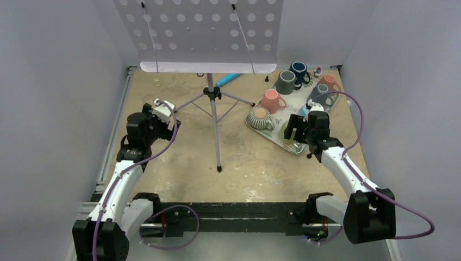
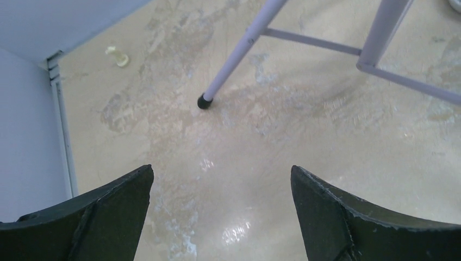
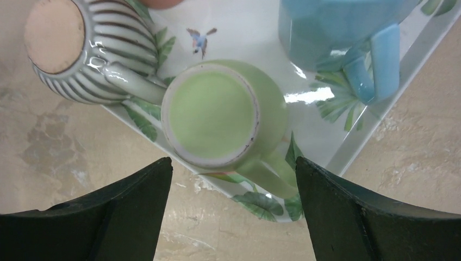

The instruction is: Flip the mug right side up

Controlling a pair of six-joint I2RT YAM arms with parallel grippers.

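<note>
A light green mug [image 3: 217,114] stands upside down, base up, at the near corner of a leaf-patterned tray [image 3: 375,125], its handle toward my right finger. My right gripper [image 3: 234,168] is open and empty, just above and slightly short of this mug, touching nothing. In the top view the right gripper [image 1: 298,130] covers most of the green mug. My left gripper [image 2: 222,174] is open and empty over bare table, far to the left [image 1: 169,128].
The tray [image 1: 296,148] also holds a striped mug [image 3: 70,49] upside down beside the green one, a light blue mug [image 3: 337,27], and pink [image 1: 271,100], grey [image 1: 285,81] and other mugs. A music stand's tripod [image 1: 212,98] stands mid-table; one foot [image 2: 204,101] lies ahead of the left gripper.
</note>
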